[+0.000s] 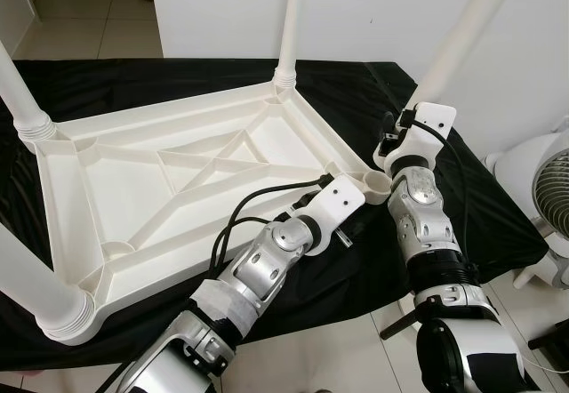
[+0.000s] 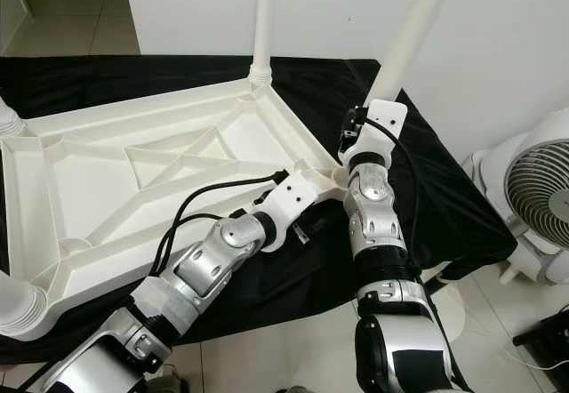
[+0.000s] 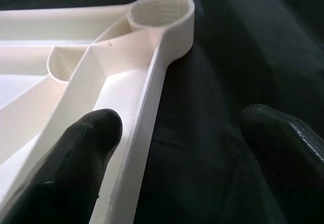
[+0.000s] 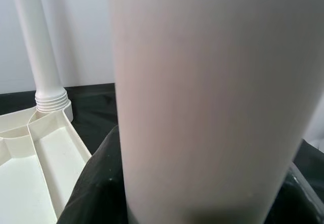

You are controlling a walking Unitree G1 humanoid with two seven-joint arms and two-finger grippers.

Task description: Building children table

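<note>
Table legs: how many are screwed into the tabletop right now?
3: far corner, left corner, near-left corner. A fourth leg is in the right gripper, above the empty socket.

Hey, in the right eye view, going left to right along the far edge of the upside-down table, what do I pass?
Left table leg → far corner leg → leg held by the right gripper at → white fan.
</note>
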